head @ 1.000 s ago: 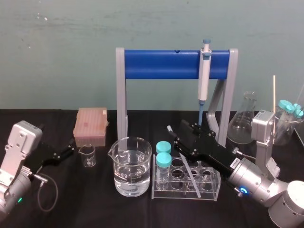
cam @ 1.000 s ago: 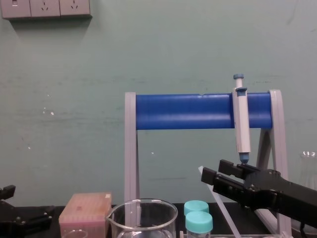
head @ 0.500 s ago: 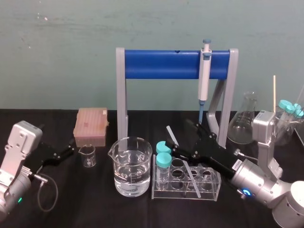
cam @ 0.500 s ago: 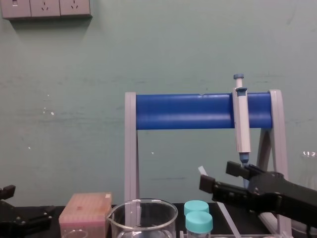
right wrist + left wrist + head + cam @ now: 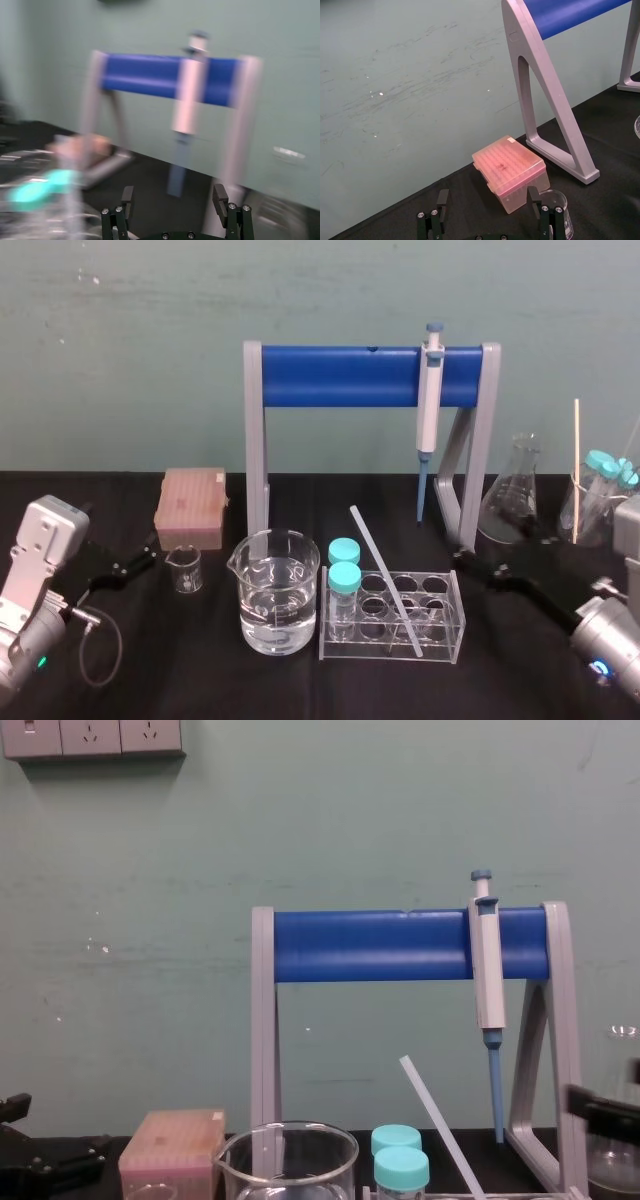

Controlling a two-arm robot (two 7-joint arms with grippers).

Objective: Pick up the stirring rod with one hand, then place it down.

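Note:
The stirring rod [image 5: 385,578] is thin and translucent white. It leans in the clear tube rack [image 5: 452,625], its upper end pointing up and back-left; the chest view shows the stirring rod [image 5: 435,1120] rising at a slant. My right gripper [image 5: 478,568] is a black hand to the right of the rack, apart from the rod. The right wrist view shows the right gripper [image 5: 173,197] open with nothing between its fingers. My left gripper [image 5: 148,552] stays parked at the table's left, and in the left wrist view the left gripper [image 5: 488,200] stands open and empty.
A beaker of water [image 5: 278,590] stands left of the rack, beside two teal-capped tubes [image 5: 343,575]. A small beaker [image 5: 184,568] and a pink tip box [image 5: 190,505] are near the left gripper. Behind, the blue-barred stand [image 5: 340,375] holds a pipette [image 5: 430,410]; a flask [image 5: 513,502] stands at right.
The right gripper opened, let go of the stirring rod and drew back to the right. The rod stays leaning in the rack. The left arm has not moved.

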